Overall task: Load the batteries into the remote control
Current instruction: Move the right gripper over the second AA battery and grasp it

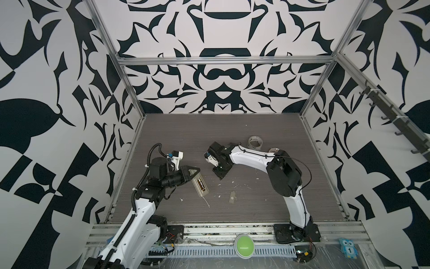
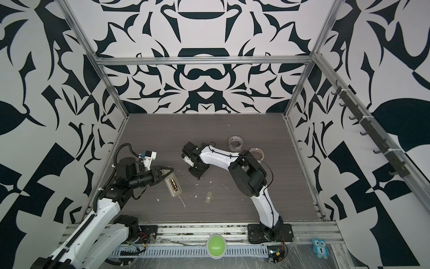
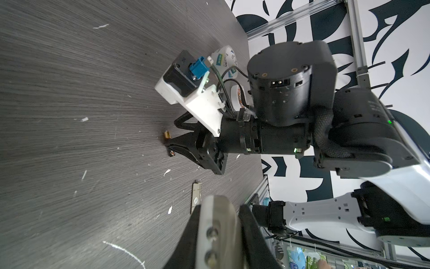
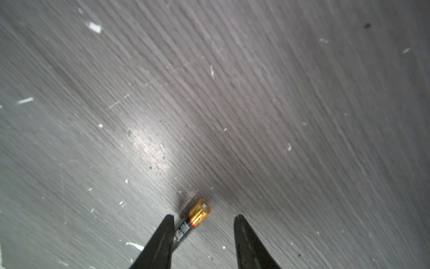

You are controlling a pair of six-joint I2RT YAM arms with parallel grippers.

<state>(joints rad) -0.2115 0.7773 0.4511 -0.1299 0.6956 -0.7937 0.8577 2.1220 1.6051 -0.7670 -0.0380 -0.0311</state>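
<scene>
The remote control is held back-up above the table, left of centre, with its compartment open; something dark and gold shows inside. My left gripper is shut on the remote's far end, and the left wrist view shows the pale remote clamped between both fingers. A black battery with a gold end lies flat on the table. My right gripper is open around it, pointing down at mid-table. One finger sits against the battery and the other stands apart. The left wrist view shows the battery's gold end.
A small flat battery cover lies on the table between the arms, nearer the front. Two tape rolls sit behind the right arm. White scraps litter the surface. A green button sits on the front rail.
</scene>
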